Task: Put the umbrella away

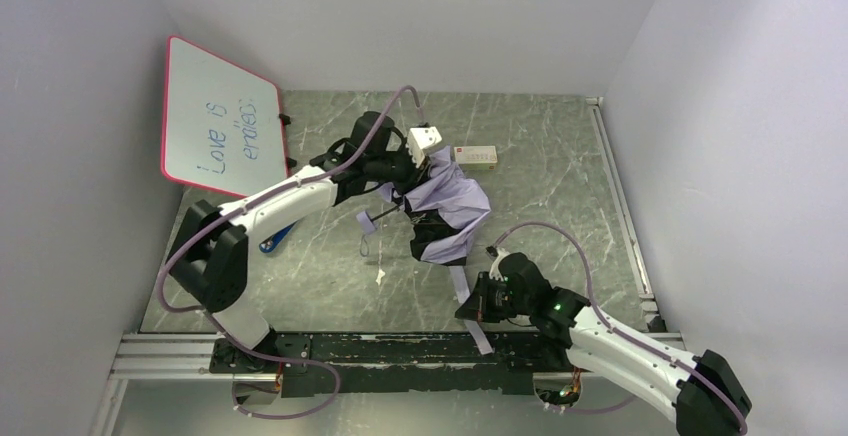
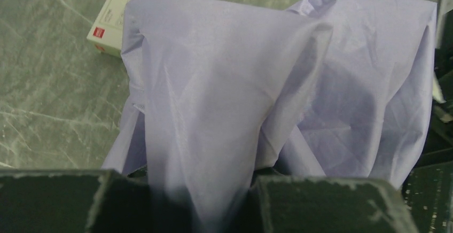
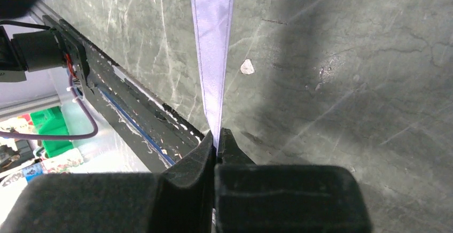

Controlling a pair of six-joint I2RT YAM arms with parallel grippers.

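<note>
The umbrella (image 1: 452, 208) lies crumpled mid-table, pale lavender fabric bunched over its black ribs, and a thin black shaft sticks out to the left. My left gripper (image 1: 418, 178) is at its far-left side, shut on a fold of the fabric. In the left wrist view that fabric (image 2: 256, 83) fills the frame and runs down between the dark fingers (image 2: 331, 206). A flat lavender strap (image 3: 212, 40) trails from the umbrella toward the near edge. My right gripper (image 3: 216, 137) is shut on this strap, its pads pressed together. In the top view the right gripper (image 1: 472, 306) sits near the front rail.
A red-framed whiteboard (image 1: 222, 121) leans against the left wall. A small white box (image 1: 476, 156) lies just behind the umbrella, also seen as a box (image 2: 109, 22) from the left wrist. A blue object (image 1: 275, 241) lies by the left arm. The black front rail (image 1: 400, 346) borders the near edge.
</note>
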